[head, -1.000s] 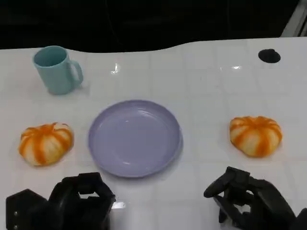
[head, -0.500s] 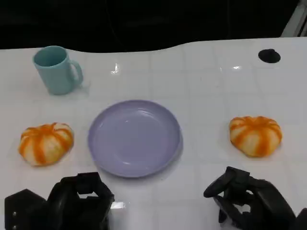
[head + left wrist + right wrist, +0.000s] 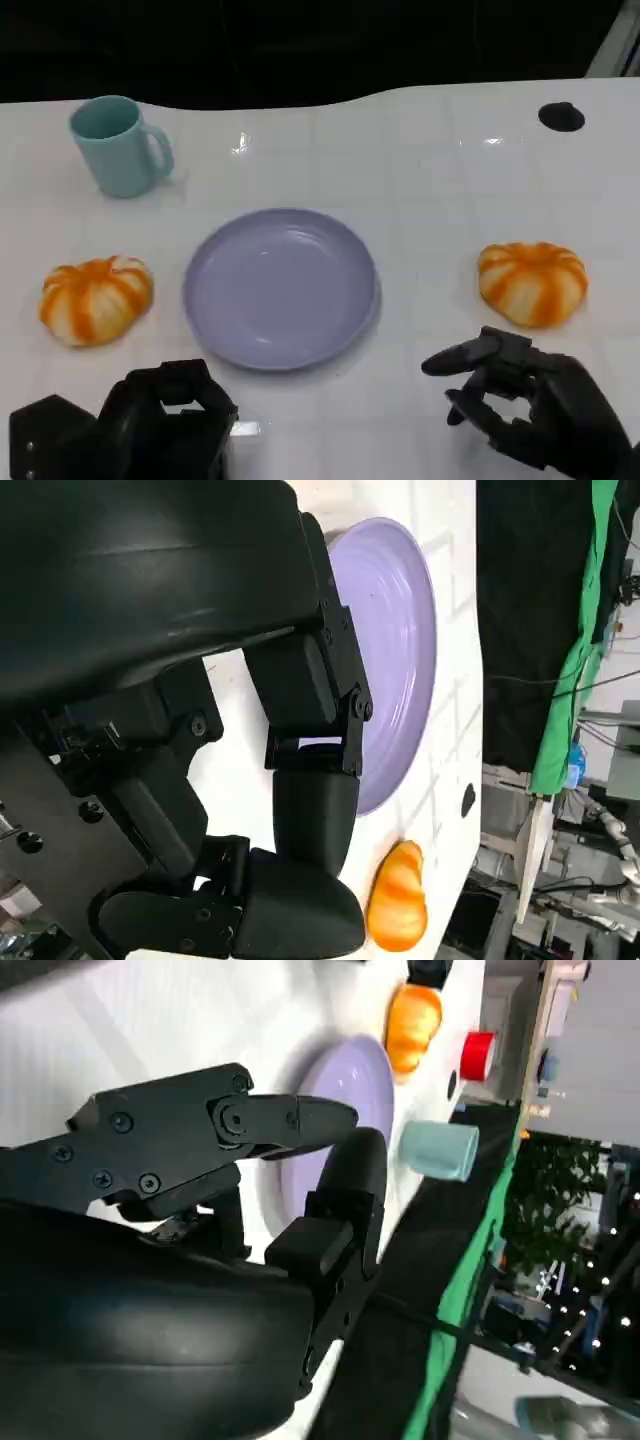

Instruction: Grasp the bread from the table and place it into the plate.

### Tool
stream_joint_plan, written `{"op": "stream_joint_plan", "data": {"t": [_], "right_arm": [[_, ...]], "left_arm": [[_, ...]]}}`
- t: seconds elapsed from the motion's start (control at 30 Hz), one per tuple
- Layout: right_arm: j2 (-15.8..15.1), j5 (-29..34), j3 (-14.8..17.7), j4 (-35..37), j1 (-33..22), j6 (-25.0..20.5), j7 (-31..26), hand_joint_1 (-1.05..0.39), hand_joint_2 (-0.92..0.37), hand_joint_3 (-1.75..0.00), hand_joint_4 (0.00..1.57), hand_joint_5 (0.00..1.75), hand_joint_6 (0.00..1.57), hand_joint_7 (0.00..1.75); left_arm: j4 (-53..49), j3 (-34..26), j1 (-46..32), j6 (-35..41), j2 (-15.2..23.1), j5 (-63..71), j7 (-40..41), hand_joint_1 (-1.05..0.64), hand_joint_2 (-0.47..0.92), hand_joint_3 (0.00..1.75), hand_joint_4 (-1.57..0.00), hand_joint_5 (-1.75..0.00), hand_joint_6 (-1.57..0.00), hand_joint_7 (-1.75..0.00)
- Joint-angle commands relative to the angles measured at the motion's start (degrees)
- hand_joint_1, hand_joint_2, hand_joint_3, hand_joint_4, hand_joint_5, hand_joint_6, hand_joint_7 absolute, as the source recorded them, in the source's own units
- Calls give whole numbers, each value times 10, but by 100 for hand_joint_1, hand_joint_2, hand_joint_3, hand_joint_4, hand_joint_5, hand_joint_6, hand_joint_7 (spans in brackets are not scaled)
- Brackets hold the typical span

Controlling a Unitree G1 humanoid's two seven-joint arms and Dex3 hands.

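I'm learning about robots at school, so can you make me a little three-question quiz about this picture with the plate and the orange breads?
1. True or false: the purple plate already has bread in it.
2. Which thing stands at the far left of the table? A) a red bowl B) the teal mug C) a spoon
3. Fill in: the right hand is closest to the ____ bread.

Key
1. False. Both the left bread and the right bread lie on the white table, one on each side of the plate.
2. B.
3. Right. That hand is empty with fingers apart; the left hand, fingers curled, holds nothing too.
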State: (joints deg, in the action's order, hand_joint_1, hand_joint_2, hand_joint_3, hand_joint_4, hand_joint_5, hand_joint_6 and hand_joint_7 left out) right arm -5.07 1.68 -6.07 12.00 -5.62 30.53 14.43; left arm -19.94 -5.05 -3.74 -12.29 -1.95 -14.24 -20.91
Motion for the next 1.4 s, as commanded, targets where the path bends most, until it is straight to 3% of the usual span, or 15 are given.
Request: {"op": "stream_joint_plan", "data": {"t": [0.03, 0.2, 0.37, 0.57, 0.77, 0.93, 1.4], "right_arm": [[-26, 35, 14, -13, 14, 7, -22, -45, -92, -18, 51, 91, 60, 48], [-45, 83, 21, -22, 27, 11, -56, -48, -92, -11, 44, 68, 62, 23], [-68, 142, 25, -24, 45, 9, -94, -48, -92, -8, 40, 56, 59, 10], [-114, 280, 21, -29, 69, 0, -170, -54, -92, -13, 28, 44, 47, 2], [-147, 426, -1, -47, 92, -68, -240, -57, -92, -11, 17, 36, 36, 0], [-162, 500, -28, -59, 107, -141, -247, -58, -92, -9, 7, 33, 28, 0], [-160, 552, -90, -19, 155, -254, -255, -55, -91, -1, 0, 33, 26, 1]], "left_arm": [[6, -1, -5, 3, 7, 0, 1, -105, 41, 103, -157, -123, -141, -89], [8, 0, -7, 2, 7, -1, -1, -105, 41, 103, -157, -122, -140, -89], [8, 0, -6, 5, 7, -3, -2, -105, 40, 104, -157, -122, -141, -89], [3, -1, -4, 4, 7, -2, -1, -105, 40, 105, -157, -122, -141, -89], [-2, 0, -5, -5, 7, -1, -4, -105, 40, 106, -157, -122, -141, -89], [3, 2, -6, 2, 7, 4, 4, -105, 38, 106, -157, -122, -141, -90], [8, 3, -8, 5, 5, 2, 5, -105, 37, 108, -157, -123, -141, -90]]}}
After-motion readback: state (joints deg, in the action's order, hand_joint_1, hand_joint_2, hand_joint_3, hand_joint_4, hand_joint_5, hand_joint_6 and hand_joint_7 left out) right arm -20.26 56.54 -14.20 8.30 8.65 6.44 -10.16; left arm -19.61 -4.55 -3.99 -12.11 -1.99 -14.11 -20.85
